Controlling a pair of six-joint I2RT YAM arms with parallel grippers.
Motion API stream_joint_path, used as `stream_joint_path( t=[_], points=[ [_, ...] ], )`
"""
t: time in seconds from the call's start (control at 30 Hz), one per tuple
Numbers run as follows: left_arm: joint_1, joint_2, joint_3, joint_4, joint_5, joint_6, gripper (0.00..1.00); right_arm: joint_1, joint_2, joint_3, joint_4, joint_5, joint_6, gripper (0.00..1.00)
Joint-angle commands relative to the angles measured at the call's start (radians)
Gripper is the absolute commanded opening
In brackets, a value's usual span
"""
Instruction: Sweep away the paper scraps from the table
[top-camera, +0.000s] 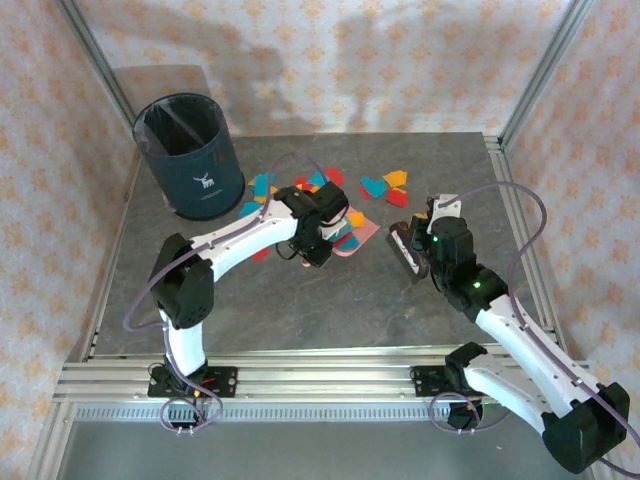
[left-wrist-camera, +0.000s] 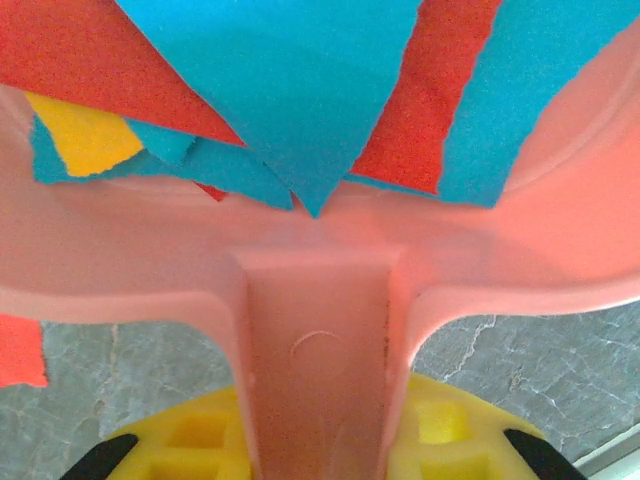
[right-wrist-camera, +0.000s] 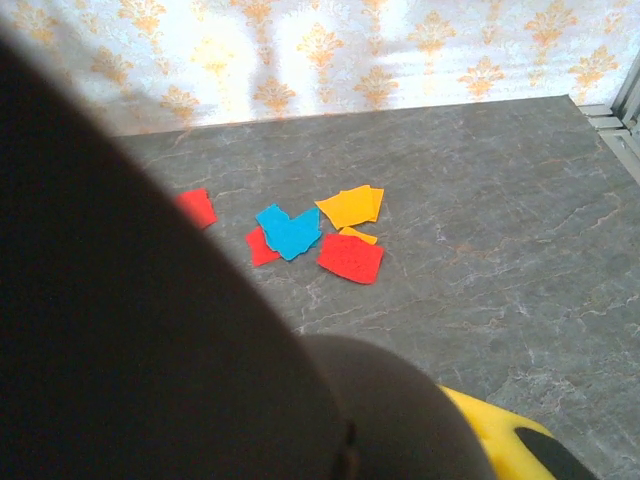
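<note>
The left gripper (top-camera: 313, 250) is pinched tight on the handle of the pink dustpan (left-wrist-camera: 320, 300). The handle runs straight out from the fingers, and the pan's open mouth faces the right side of the table (top-camera: 300, 310). Blue, red and yellow paper scraps (top-camera: 385, 187) lie flat in a band going left to right across the far half (some sit inside the pan). The right gripper (top-camera: 428, 243) is closed on a dark brush (top-camera: 405, 250), near the pan's mouth.
</note>
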Motion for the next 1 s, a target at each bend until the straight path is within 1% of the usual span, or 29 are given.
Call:
stream_joint_path(
  t=[0.0, 0.27, 0.57, 0.73, 0.97],
  points=[
    [0.034, -0.045, 0.058, -0.043, 0.022, 0.026, 0.0, 0.005, -0.01, 0.003, 0.019, -0.016, 0.026, 0.0],
    [0.131, -0.082, 0.144, -0.101, 0.051, 0.063, 0.0, 0.005, -0.001, -0.002, 0.018, -0.045, 0.028, 0.0],
    [0.273, -0.121, 0.256, -0.159, 0.096, 0.073, 0.0, 0.005, 0.024, 0.001, 0.018, -0.079, 0.049, 0.0],
    [0.348, -0.112, 0.351, -0.208, 0.128, 0.078, 0.0, 0.005, 0.033, 0.008, 0.015, -0.078, 0.045, 0.0],
    [0.421, -0.11, 0.439, -0.206, 0.19, 0.06, 0.0, 0.005, 0.034, 0.014, 0.005, -0.077, 0.047, 0.0]
  ],
)
